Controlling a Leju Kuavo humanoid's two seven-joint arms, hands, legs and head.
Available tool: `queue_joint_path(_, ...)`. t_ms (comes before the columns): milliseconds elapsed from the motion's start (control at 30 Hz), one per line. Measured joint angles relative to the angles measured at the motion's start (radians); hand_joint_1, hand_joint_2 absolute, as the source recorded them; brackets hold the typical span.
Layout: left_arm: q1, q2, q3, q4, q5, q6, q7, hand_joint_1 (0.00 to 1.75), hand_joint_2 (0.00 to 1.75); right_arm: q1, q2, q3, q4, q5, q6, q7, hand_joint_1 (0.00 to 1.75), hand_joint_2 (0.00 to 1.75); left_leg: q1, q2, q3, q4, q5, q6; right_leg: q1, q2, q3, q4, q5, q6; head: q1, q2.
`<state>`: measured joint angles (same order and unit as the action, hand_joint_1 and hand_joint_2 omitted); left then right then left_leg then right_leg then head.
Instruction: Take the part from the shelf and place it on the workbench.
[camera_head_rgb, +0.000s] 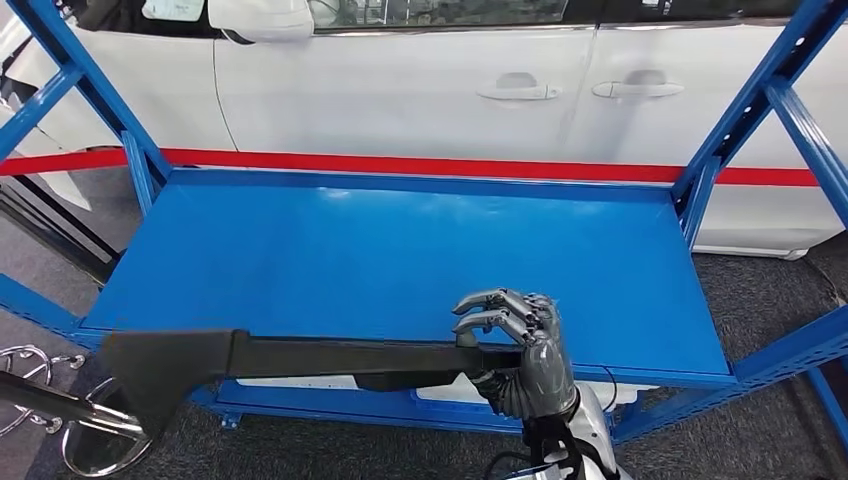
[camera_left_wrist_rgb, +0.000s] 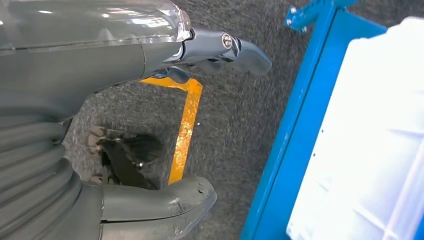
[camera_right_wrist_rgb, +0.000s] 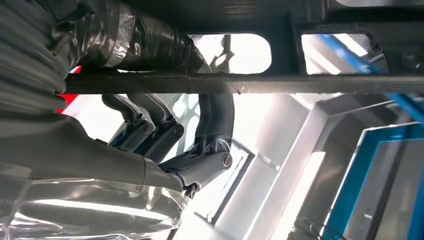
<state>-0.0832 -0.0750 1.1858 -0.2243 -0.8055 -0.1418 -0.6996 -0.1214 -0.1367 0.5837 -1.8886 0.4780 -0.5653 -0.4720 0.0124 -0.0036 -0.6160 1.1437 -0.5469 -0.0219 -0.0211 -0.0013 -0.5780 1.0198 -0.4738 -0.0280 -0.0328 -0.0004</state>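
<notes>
The part (camera_head_rgb: 200, 362) is a long black bar with a broader flat end on the left. It hangs level in front of the front edge of the blue shelf (camera_head_rgb: 400, 250). My right hand (camera_head_rgb: 520, 350) grips the bar at its right end, fingers curled over the top. In the right wrist view the part (camera_right_wrist_rgb: 300, 82) runs across as a dark frame with the fingers (camera_right_wrist_rgb: 215, 120) wrapped round it. My left hand (camera_left_wrist_rgb: 75, 70) hangs beside the shelf over the grey carpet, thumb (camera_left_wrist_rgb: 165, 205) and fingers (camera_left_wrist_rgb: 240, 50) apart with nothing between them.
A white car (camera_head_rgb: 420, 90) stands close behind the shelf, with a red band (camera_head_rgb: 430, 165) along the back. Blue uprights (camera_head_rgb: 790, 110) flank the board. A white box (camera_left_wrist_rgb: 370, 150) sits on the lower level. Yellow floor tape (camera_left_wrist_rgb: 185, 130) and a chrome frame (camera_head_rgb: 60, 420) lie to my left.
</notes>
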Motion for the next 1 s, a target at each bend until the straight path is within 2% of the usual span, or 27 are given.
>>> queue_joint_path(33,0.002,0.000,0.003,0.000,0.008,-0.002,0.000,0.00,1.75,-0.001,-0.003,0.003,-0.015,-0.032,0.025,-0.002,1.75,1.75,0.001,0.000,-0.031,0.067,-0.030,-0.003,0.001,-0.001,0.000,0.001,-0.001,-0.002,0.000,0.000)
queue_joint_path(67,0.005,0.000,0.007,0.000,0.015,-0.004,0.000,0.00,1.75,-0.001,-0.007,0.007,-0.028,-0.062,0.048,-0.001,1.75,1.75,0.002,0.000,-0.056,0.119,-0.048,-0.006,0.001,-0.001,0.000,0.001,-0.001,-0.002,0.000,0.000)
queue_joint_path(100,0.008,0.001,0.010,0.000,0.022,-0.004,0.000,0.00,1.75,-0.001,-0.012,0.013,-0.041,-0.087,0.068,-0.001,1.75,1.75,0.002,0.000,-0.068,0.142,-0.047,-0.006,0.002,-0.001,0.000,0.002,-0.002,-0.003,0.000,0.000)
queue_joint_path(133,0.010,0.001,0.012,0.000,0.029,-0.004,0.000,0.00,1.75,-0.001,-0.017,0.018,-0.054,-0.111,0.087,-0.001,1.75,1.75,0.002,0.000,-0.062,0.125,-0.026,-0.005,0.002,0.000,0.002,0.003,-0.003,-0.003,0.000,0.000)
queue_joint_path(200,0.013,0.001,0.016,0.000,0.040,-0.004,0.000,0.00,1.75,-0.001,-0.028,0.031,-0.082,-0.150,0.117,-0.001,1.75,1.75,0.001,0.000,-0.004,-0.002,0.046,0.004,0.004,0.001,0.006,0.004,-0.006,0.000,0.000,0.000)
queue_joint_path(233,0.013,0.001,0.018,0.000,0.045,-0.003,0.000,0.00,1.75,-0.002,-0.035,0.037,-0.097,-0.166,0.129,-0.001,1.75,1.75,-0.002,0.000,0.026,-0.066,0.071,0.010,0.005,0.001,0.008,0.004,-0.008,0.003,0.000,0.000)
queue_joint_path(267,0.013,0.001,0.020,0.000,0.049,-0.002,0.000,0.00,1.75,-0.004,-0.042,0.043,-0.112,-0.178,0.138,-0.001,1.75,1.75,-0.005,0.000,0.045,-0.108,0.082,0.015,0.007,0.001,0.008,0.004,-0.008,0.007,0.000,0.000)
queue_joint_path(300,0.013,0.002,0.022,0.000,0.052,-0.002,0.000,0.00,1.75,-0.006,-0.049,0.048,-0.125,-0.186,0.144,-0.001,1.75,1.75,-0.008,-0.001,0.052,-0.125,0.082,0.019,0.007,0.001,0.007,0.003,-0.008,0.012,0.000,0.000)
queue_joint_path(333,0.015,0.002,0.024,0.000,0.053,-0.002,0.000,0.00,1.75,-0.007,-0.056,0.053,-0.137,-0.190,0.148,-0.001,1.75,1.75,-0.010,-0.001,0.053,-0.128,0.082,0.023,0.008,0.001,0.007,0.001,-0.006,0.018,0.000,0.000)
queue_joint_path(400,0.018,0.002,0.027,0.000,0.055,-0.002,0.000,0.00,1.75,-0.008,-0.068,0.060,-0.156,-0.194,0.151,-0.001,1.75,1.75,-0.004,-0.001,0.058,-0.141,0.091,0.035,0.008,0.001,0.007,0.006,-0.013,0.029,0.000,0.000)
queue_joint_path(433,0.019,0.002,0.029,0.000,0.055,-0.002,0.000,0.00,1.75,-0.009,-0.073,0.063,-0.164,-0.194,0.151,-0.001,1.75,1.75,-0.002,0.001,0.061,-0.149,0.096,0.042,0.008,0.001,-0.002,0.029,-0.031,0.032,0.000,0.000)
queue_joint_path(467,0.019,0.001,0.029,0.000,0.055,-0.002,0.000,0.00,1.75,-0.011,-0.078,0.066,-0.170,-0.195,0.151,-0.001,1.75,1.75,0.001,0.002,0.063,-0.155,0.100,0.048,0.009,0.001,-0.022,0.076,-0.061,0.035,0.000,0.000)
queue_joint_path(533,0.019,0.001,0.030,0.000,0.055,-0.002,0.000,0.00,1.75,-0.012,-0.087,0.071,-0.176,-0.196,0.151,-0.001,1.75,1.75,-0.002,0.003,0.061,-0.156,0.101,0.053,0.007,0.002,-0.084,0.208,-0.126,0.038,0.000,0.000)
queue_joint_path(567,0.020,0.001,0.031,0.000,0.055,-0.002,0.000,0.00,1.75,-0.012,-0.091,0.072,-0.177,-0.196,0.151,-0.001,1.75,1.75,-0.003,0.003,0.061,-0.155,0.101,0.053,0.006,0.002,-0.109,0.257,-0.141,0.040,0.000,0.000)
queue_joint_path(600,0.020,0.001,0.031,0.000,0.055,-0.002,0.000,0.00,1.75,-0.011,-0.094,0.074,-0.178,-0.197,0.151,-0.001,1.75,1.75,-0.004,0.003,0.061,-0.154,0.100,0.053,0.006,0.002,-0.116,0.270,-0.134,0.041,0.000,0.000)
queue_joint_path(633,0.021,0.001,0.031,0.000,0.055,-0.002,0.000,0.00,1.75,-0.012,-0.097,0.075,-0.180,-0.197,0.151,-0.001,1.75,1.75,-0.004,0.002,0.061,-0.152,0.099,0.052,0.005,0.001,-0.103,0.239,-0.106,0.041,0.000,0.000)
queue_joint_path(700,0.021,0.001,0.031,0.000,0.055,-0.002,0.000,0.00,1.75,-0.013,-0.101,0.077,-0.185,-0.197,0.151,-0.001,1.75,1.75,-0.005,-0.001,0.061,-0.142,0.095,0.047,0.004,0.001,-0.038,0.104,-0.035,0.038,0.000,0.000)
queue_joint_path(733,0.021,0.001,0.032,0.000,0.055,-0.002,0.000,0.00,1.75,-0.014,-0.102,0.078,-0.187,-0.199,0.152,-0.001,1.75,1.75,-0.007,-0.002,0.059,-0.135,0.093,0.044,0.005,0.001,-0.012,0.047,-0.012,0.035,0.000,0.000)
queue_joint_path(767,0.021,0.001,0.032,0.000,0.055,-0.002,0.000,0.00,1.75,-0.014,-0.104,0.079,-0.190,-0.204,0.157,-0.001,1.75,1.75,-0.008,-0.003,0.055,-0.129,0.092,0.040,0.006,0.002,0.000,0.017,-0.003,0.031,0.000,0.000)
queue_joint_path(867,0.021,0.001,0.035,0.000,0.055,-0.003,0.000,0.00,1.75,-0.020,-0.112,0.086,-0.201,-0.227,0.180,-0.006,1.75,1.75,-0.009,-0.003,0.046,-0.122,0.090,0.025,0.008,0.003,-0.005,0.008,0.005,0.016,0.000,0.000)
queue_joint_path(900,0.021,0.001,0.036,0.000,0.054,-0.003,0.000,0.00,1.75,-0.023,-0.113,0.089,-0.205,-0.232,0.184,-0.012,1.75,1.75,-0.008,-0.003,0.041,-0.109,0.077,0.020,0.006,0.002,-0.007,0.004,0.010,0.009,0.000,0.000)
queue_joint_path(933,0.021,0.002,0.037,0.000,0.053,-0.002,0.000,0.00,1.75,-0.025,-0.113,0.092,-0.210,-0.236,0.187,-0.019,1.75,1.75,-0.007,-0.002,0.030,-0.080,0.052,0.014,0.004,0.000,-0.009,0.000,0.015,0.002,0.000,0.000)
queue_joint_path(1000,0.021,0.002,0.037,0.000,0.052,0.000,0.000,0.00,1.75,-0.027,-0.114,0.098,-0.224,-0.240,0.186,-0.033,1.75,1.75,-0.003,-0.002,-0.006,0.027,-0.028,0.004,0.003,-0.003,-0.020,-0.001,0.024,-0.007,0.000,0.000)
